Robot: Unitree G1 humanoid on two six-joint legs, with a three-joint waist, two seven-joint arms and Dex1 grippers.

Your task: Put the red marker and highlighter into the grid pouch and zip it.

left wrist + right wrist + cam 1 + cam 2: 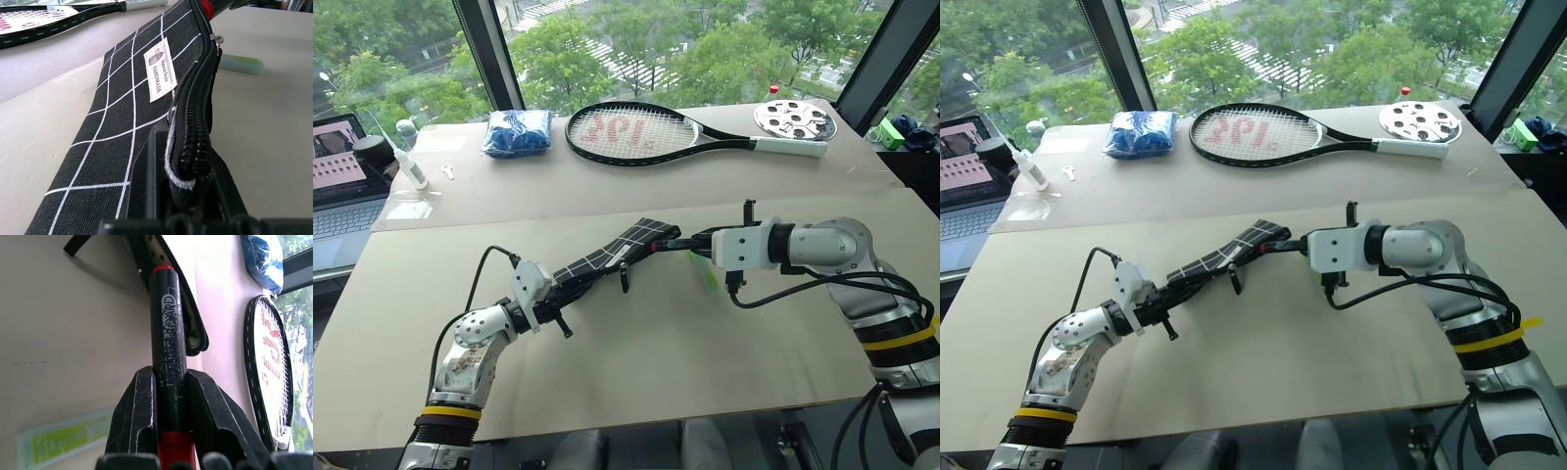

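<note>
Now the red marker (168, 357) is being lined up, tip first, with the open mouth of the grid pouch (622, 251).
The marker is being clamped by the right gripper (168, 396), its long axis pointing straight at the unzipped opening just ahead. The pouch is being held off the table (646, 362) by its near end in the shut left gripper (553, 294). Nothing is being seen inside the pouch yet; the highlighter (707, 275) is lying on the table under the right gripper.

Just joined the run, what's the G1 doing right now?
The left gripper holds the grid pouch up off the table by one end. The right gripper is shut on the red marker, its tip at the pouch's open zipper mouth. The highlighter lies on the table, not yet packed.
</note>
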